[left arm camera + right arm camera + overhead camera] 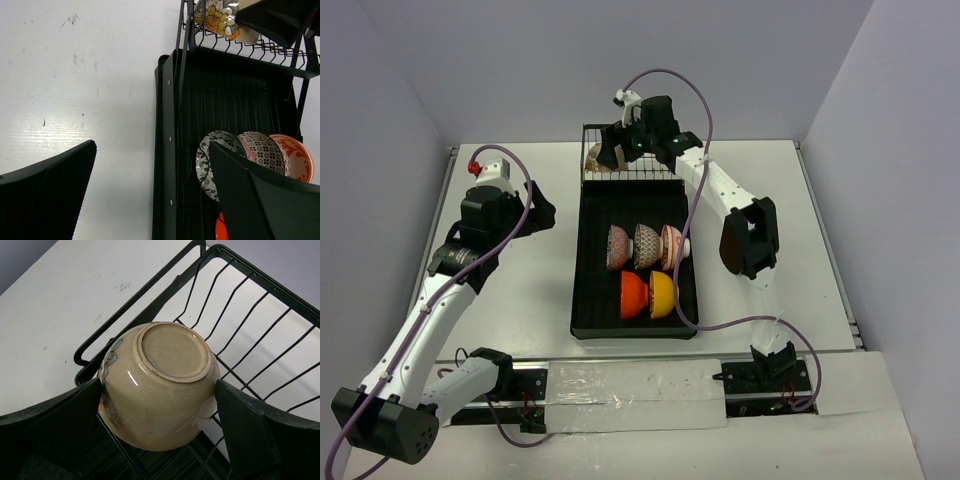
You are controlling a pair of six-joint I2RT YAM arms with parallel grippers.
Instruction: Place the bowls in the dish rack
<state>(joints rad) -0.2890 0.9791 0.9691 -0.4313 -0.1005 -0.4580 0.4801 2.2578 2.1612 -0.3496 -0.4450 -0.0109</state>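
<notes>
1. my right pincer [158,385] hangs over the wire basket [250,330] at the far end of the dish rack [582,290]. it is spread as wide as it goes, with the fingers [55,425] flanking the beige bowl [172,352].
2. i read this as released. the fingers sit so close to the bowl's wall that i cannot rule out light contact.
3. the bowl lies tipped in the basket's left corner, foot ring up and toward me, leaning on the thin black wires.
4. my left pincer [538,212] is released too, with nothing between its fingers. it hovers over bare table just left of the rack.
5. the step, as i judge it, is leaving this last bowl seated. i should back away straight and keep both fingers off the wall, so nothing nudges it.
6. the bowl is glossy, speckled glazed ceramic, round-bellied, with a blue-green motif on its side. it may slip easily on smooth wire.
7. the tray floor is ribbed black plastic. it holds three patterned bowls [647,246] on edge in a row, with the red-orange bowl [633,294] and yellow-orange bowl [662,293] nearer.
</notes>
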